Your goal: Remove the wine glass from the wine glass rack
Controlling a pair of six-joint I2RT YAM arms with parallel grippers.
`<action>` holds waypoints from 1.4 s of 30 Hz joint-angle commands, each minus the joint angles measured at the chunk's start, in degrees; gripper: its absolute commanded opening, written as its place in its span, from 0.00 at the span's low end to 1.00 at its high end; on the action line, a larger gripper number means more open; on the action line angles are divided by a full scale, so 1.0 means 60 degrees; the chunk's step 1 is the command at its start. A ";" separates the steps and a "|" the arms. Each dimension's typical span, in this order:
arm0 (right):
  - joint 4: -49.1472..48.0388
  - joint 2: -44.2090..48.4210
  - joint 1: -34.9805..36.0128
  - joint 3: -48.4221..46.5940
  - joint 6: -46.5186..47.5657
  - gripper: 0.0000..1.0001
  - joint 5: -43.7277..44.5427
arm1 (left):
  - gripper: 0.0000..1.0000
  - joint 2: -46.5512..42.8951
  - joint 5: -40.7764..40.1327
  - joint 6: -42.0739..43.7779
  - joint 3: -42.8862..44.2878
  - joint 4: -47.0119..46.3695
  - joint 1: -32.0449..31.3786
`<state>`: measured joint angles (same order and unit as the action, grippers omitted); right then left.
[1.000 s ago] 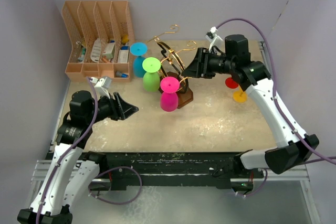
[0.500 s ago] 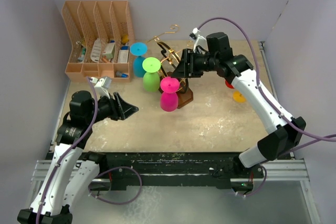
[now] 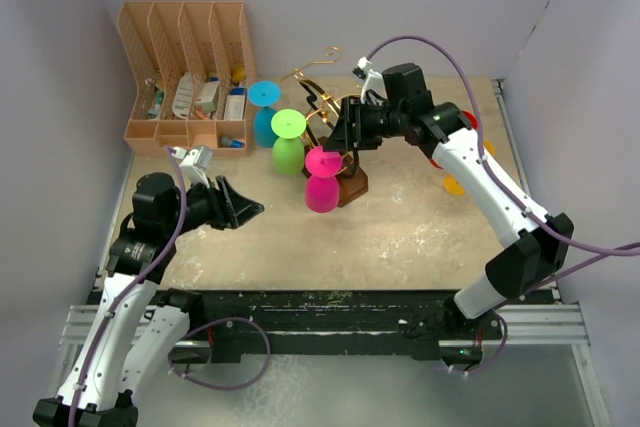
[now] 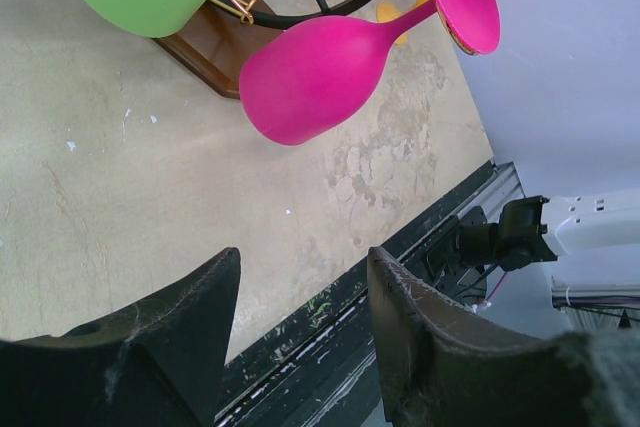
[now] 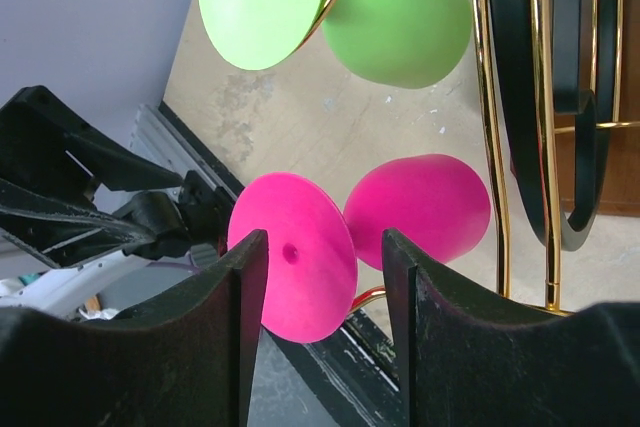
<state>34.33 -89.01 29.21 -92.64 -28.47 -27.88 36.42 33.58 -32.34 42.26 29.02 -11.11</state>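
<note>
- The right hand (image 3: pixel 340 137) is released: its two fingers stand apart with nothing clamped between them
- It sits right at the rack (image 3: pixel 352 185), above the dark base and among the gold wire arms, with its fingertips aimed at the pink glass (image 3: pixel 321 192)
- The pink glass hangs on the rack just ahead of those fingertips, foot up and bowl down
- In the right wrist view the glass's round foot shows in the gap between the fingers, a little past their tips, with the bowl off toward the right finger
- Whether either finger touches the foot's rim cannot be told
- The green glass (image 3: pixel 288 154) hangs on the rack just beyond the pink one, farther out from the right hand, its stem caught in a gold wire arm
- The blue glass (image 3: pixel 264 125) hangs farther out again, beside the green one
- The left hand (image 3: pixel 250 209) is released too, fingers apart and nothing between them
- It hovers over the counter (image 3: pixel 420 227), well apart from the rack and pointing toward it; in its wrist view the pink bowl lies ahead of the fingertips, out of contact
- A red glass (image 3: pixel 440 158) and a yellow glass (image 3: pixel 456 185) sit behind the right arm, partly hidden by it
- The tan organiser (image 3: pixel 185 77) stands beyond the left hand, next to the blue glass
</note>
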 commanded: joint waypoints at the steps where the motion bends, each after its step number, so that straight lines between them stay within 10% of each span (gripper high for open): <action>1: 0.0051 0.0082 0.0075 -0.0273 0.0276 0.51 0.0086 | 0.57 0.0009 -0.0036 -0.0001 0.0120 -0.0165 0.0036; 42: -0.0317 0.0615 0.0550 0.0484 -0.0127 0.38 -0.0622 | 0.57 0.0255 -0.0020 -0.0049 0.0035 -0.0397 0.0038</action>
<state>32.99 -86.39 31.83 -88.60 -28.97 -32.49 37.78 33.58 -32.34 42.26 28.97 -11.11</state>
